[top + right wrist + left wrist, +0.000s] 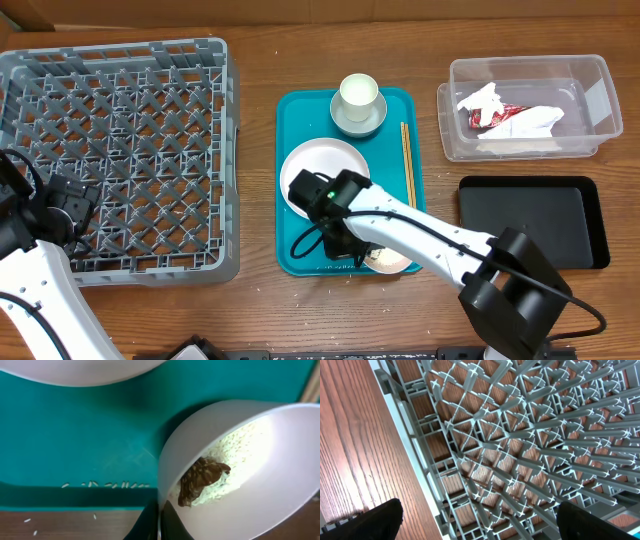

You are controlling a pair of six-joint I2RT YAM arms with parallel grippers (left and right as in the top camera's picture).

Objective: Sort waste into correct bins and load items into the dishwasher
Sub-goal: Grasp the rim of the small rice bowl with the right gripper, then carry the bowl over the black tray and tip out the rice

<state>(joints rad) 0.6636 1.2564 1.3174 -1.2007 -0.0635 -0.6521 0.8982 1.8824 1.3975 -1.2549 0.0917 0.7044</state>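
Note:
My right gripper (160,522) is shut on the rim of a white bowl (260,475) that holds rice and a brown food scrap (200,480). The bowl (388,260) sits tilted at the front edge of the teal tray (300,255). A white plate (322,172) lies in the tray's middle. A white cup on a saucer (358,100) stands at its back. Wooden chopsticks (408,160) lie along its right side. My left gripper (475,520) is open and empty over the near left edge of the grey dishwasher rack (530,435), which also shows in the overhead view (120,150).
A clear plastic bin (530,105) with crumpled wrappers stands at the back right. A black tray (530,220) lies in front of it. Loose rice grains (100,485) lie on the teal tray and the wooden table (60,525).

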